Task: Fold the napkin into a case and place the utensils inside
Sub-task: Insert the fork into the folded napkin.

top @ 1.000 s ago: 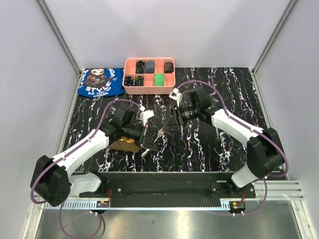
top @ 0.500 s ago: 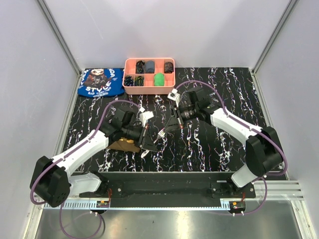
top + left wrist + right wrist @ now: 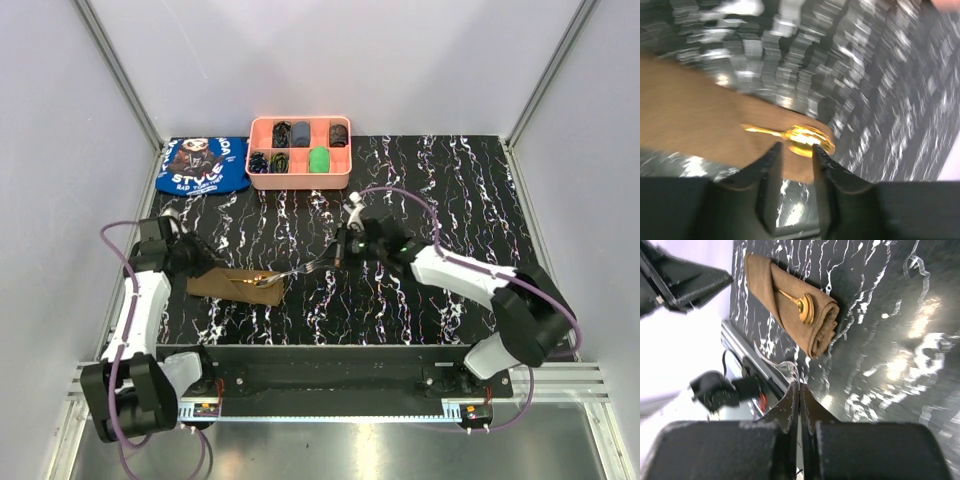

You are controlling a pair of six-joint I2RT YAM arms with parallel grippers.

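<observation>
Right gripper [image 3: 799, 392] clenched on fork [image 3: 310, 266], folded napkin [image 3: 790, 300] ahead of it; left gripper [image 3: 796, 152] released, spoon [image 3: 805, 140] just beyond its fingertips.

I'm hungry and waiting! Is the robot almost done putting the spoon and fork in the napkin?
Nearly. Done: the napkin is folded and the spoon lies on it. In hand: the right gripper pinches the fork, pointing at the napkin. Still to do: slide the fork in beside the spoon.

left hand [image 3: 200, 265] pulled back off napkin [image 3: 235, 283], right hand [image 3: 338, 257] now clamped on fork [image 3: 305, 267]
</observation>
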